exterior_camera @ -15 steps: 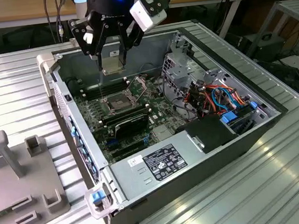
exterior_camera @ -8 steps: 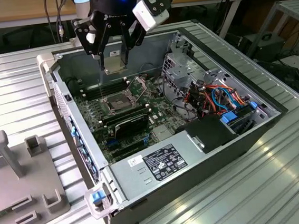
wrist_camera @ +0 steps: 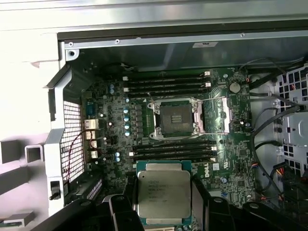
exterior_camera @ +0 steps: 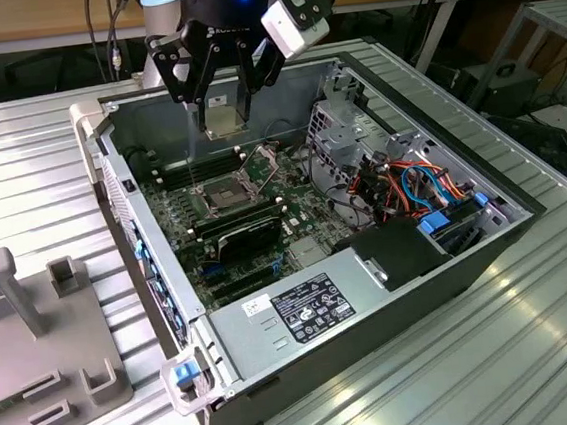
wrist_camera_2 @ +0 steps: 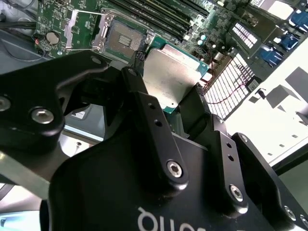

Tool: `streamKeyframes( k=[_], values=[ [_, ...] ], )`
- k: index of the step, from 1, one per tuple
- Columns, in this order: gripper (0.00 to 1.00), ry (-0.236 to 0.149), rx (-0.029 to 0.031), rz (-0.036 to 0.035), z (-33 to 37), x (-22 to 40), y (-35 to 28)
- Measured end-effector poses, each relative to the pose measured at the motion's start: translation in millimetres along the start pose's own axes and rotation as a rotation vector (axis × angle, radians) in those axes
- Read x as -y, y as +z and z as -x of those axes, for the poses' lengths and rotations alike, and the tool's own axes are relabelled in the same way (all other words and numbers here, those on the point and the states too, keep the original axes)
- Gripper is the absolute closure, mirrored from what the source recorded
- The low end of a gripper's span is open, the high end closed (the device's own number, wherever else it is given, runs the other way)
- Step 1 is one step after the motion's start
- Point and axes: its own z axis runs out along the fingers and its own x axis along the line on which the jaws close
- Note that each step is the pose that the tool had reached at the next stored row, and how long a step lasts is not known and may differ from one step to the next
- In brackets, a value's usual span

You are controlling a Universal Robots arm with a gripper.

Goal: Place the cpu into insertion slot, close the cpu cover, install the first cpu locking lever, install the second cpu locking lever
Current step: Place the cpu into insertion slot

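Observation:
My gripper (exterior_camera: 221, 106) hangs above the open computer case, shut on the cpu (exterior_camera: 222, 119), a flat square chip with a silvery top. In both wrist views the black fingers (wrist_camera: 122, 211) press on two opposite edges of the cpu (wrist_camera: 163, 194) (wrist_camera_2: 169, 77). The insertion slot (exterior_camera: 223, 192) (wrist_camera: 174, 119) (wrist_camera_2: 124, 39) lies bare on the green board, below the chip and apart from it, nearer the exterior view's front. The cpu cover (wrist_camera: 215, 116) (wrist_camera_2: 83, 30) (exterior_camera: 262, 158) is swung open beside the slot. A thin wire lever (exterior_camera: 192, 156) stands up at the slot's other side.
Long black memory slots (wrist_camera: 168, 84) flank the socket on two sides. Coloured cables (exterior_camera: 414, 185) and a drive cage (exterior_camera: 340, 117) fill the case on the exterior view's right. The power supply (exterior_camera: 308, 306) sits at the front. A grey fixture (exterior_camera: 33, 327) lies outside on the ribbed table.

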Motion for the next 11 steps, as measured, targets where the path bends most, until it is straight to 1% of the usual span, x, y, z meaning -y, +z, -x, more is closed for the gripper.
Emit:
streamKeyframes(
  k=[11],
  values=[
    [0.45, 0.0, 0.0, 0.0001, 2.3, -0.2, 0.1]
  ],
)
